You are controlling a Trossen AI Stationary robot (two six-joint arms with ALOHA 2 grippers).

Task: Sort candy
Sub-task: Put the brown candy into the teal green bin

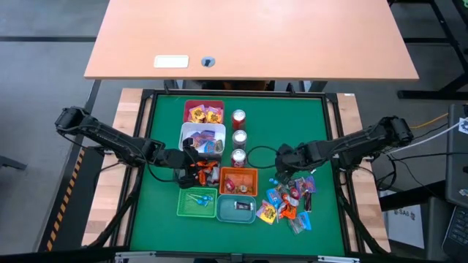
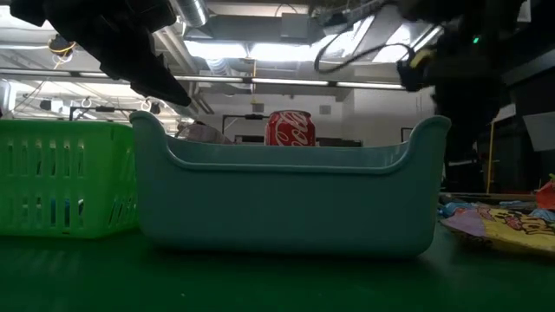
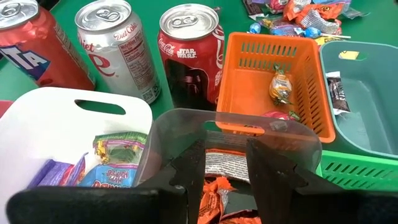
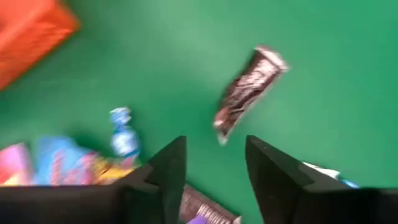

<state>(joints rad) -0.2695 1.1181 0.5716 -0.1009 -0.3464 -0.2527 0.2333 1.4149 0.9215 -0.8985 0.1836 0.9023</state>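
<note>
The left hand (image 3: pixel 225 168) is part open and empty above orange-wrapped candy (image 3: pixel 214 191); the right hand (image 4: pixel 214 163) hangs open, holding nothing.

In the left wrist view, the dark red can (image 3: pixel 189 56) at top centre reads "Coca-Cola" and "STAR WARS". The silver can (image 3: pixel 118 46) to its left shows "Diet" and a Nutrition Facts panel. The red can (image 3: pixel 34 53) at the upper left shows the letters "TA". In the low view, the red can (image 2: pixel 288 130) at centre reads "Coca-Cola".
</note>
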